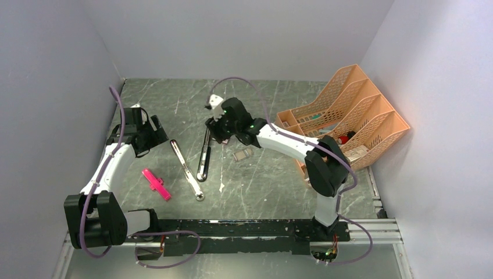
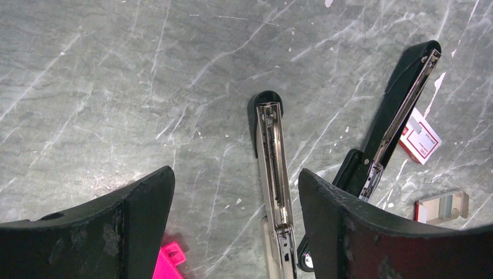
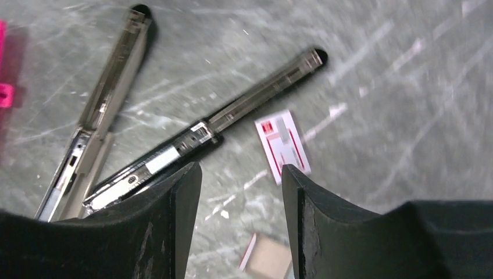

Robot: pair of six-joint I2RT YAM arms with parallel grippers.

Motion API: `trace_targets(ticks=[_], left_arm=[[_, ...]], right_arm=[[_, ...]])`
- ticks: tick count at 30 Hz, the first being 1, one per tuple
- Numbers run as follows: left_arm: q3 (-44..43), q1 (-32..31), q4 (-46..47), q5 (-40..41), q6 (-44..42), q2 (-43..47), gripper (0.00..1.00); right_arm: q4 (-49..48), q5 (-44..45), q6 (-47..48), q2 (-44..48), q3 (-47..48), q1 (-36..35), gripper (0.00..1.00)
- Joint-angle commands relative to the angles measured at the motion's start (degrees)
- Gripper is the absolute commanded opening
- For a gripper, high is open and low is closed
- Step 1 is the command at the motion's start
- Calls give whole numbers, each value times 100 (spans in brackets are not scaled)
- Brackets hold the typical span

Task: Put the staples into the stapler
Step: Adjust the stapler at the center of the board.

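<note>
The stapler (image 1: pixel 203 156) is glossy black and lies opened flat mid-table, its chrome rail facing up (image 3: pixel 244 110) (image 2: pixel 398 119). A red-and-white labelled box sleeve (image 3: pixel 283 144) (image 2: pixel 420 138) lies just right of it, and a small open box tray (image 2: pixel 442 207) (image 1: pixel 242 154) lies nearby. I cannot make out the staples as loose strips. My right gripper (image 3: pixel 241 168) (image 1: pixel 213 131) hovers open over the stapler's far end and the box, holding nothing. My left gripper (image 2: pixel 235 174) (image 1: pixel 152 137) stands open to the left, empty, above the bare table.
A silver-grey stapler (image 1: pixel 186 169) (image 2: pixel 273 168) with a black tip lies opened between the arms, left of the black one. A pink plastic piece (image 1: pixel 156 184) sits near the left arm. An orange file rack (image 1: pixel 343 119) stands at the right wall.
</note>
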State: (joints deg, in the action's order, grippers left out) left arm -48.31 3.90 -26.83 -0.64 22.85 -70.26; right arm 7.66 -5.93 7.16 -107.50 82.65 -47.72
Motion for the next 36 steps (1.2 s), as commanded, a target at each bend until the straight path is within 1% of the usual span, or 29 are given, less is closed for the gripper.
trace_targets(ticks=[1, 4, 7, 11, 18, 24, 27, 30, 32, 34, 36], left_arm=[[-216, 65, 197, -333, -77, 153, 82], [-181, 134, 277, -465, -41, 232, 81], [-130, 137, 317, -571, -27, 296, 80], [-84, 137, 332, -590, -19, 399, 79], [-51, 137, 314, -686, -11, 490, 78], [-38, 137, 324, -708, -9, 604, 78], [-29, 137, 319, -702, -7, 651, 78], [-25, 143, 326, -700, 4, 675, 78], [-26, 146, 336, -711, 6, 672, 78], [-29, 146, 330, -725, -2, 654, 78], [-34, 154, 336, -767, -5, 641, 78]], right_arm=[[-791, 727, -1943, 533, -658, 170, 57], [-541, 1003, -2642, 459, -758, 40, 57], [-589, 1217, -3074, 321, -819, -223, 57], [-469, 1244, -3494, -29, -590, -486, 58], [-117, 1466, -3653, -767, -145, -841, 60], [272, 1636, -3616, -1433, 210, -1020, 59], [498, 1831, -3498, -1588, 337, -1095, 54], [576, 1923, -3395, -1541, 280, -1116, 46], [509, 1905, -3303, -1440, 123, -1116, 40], [438, 1848, -3152, -1333, -62, -1119, 37], [405, 1656, -2786, -1236, -164, -1110, 32]])
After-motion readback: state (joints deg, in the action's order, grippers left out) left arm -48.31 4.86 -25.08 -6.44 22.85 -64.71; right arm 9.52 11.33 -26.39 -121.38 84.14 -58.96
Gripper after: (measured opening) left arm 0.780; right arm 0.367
